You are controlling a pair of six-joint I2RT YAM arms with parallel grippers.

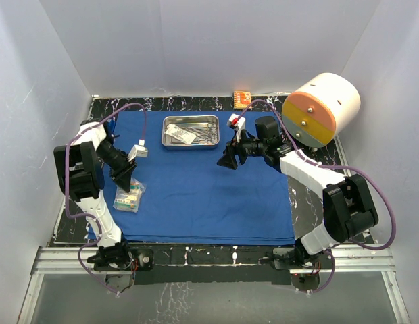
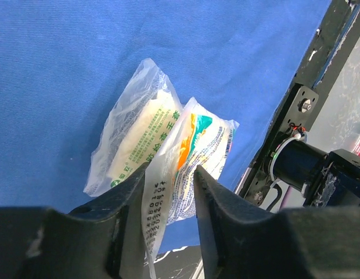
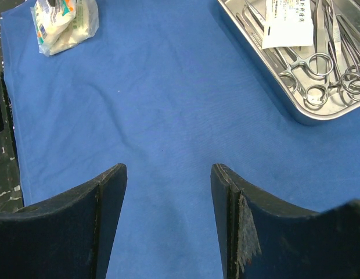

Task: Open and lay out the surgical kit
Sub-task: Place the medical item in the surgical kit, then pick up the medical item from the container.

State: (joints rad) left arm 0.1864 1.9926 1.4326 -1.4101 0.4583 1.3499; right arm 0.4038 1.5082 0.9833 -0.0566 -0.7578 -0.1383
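The royal-blue cloth (image 1: 209, 189) lies spread flat on the table. The steel tray (image 1: 167, 135) stands at its far middle and holds forceps and clamps (image 1: 206, 136) and a white packet (image 1: 180, 135). Two clear packets (image 1: 128, 198) lie at the cloth's left edge. My left gripper (image 1: 123, 181) hangs over them. In the left wrist view it (image 2: 171, 171) is open, and the edge of the orange-printed packet (image 2: 200, 148) rests against one finger, beside the green-printed packet (image 2: 136, 142). My right gripper (image 1: 228, 162) is open and empty over bare cloth (image 3: 168, 168). The tray (image 3: 296, 113) shows at the right wrist view's upper right.
A big white-and-orange cylinder (image 1: 323, 108) stands at the back right, just behind my right arm. A small orange box (image 1: 242, 97) sits at the back edge. Black marbled tabletop (image 1: 311, 196) shows around the cloth. White walls close in on three sides.
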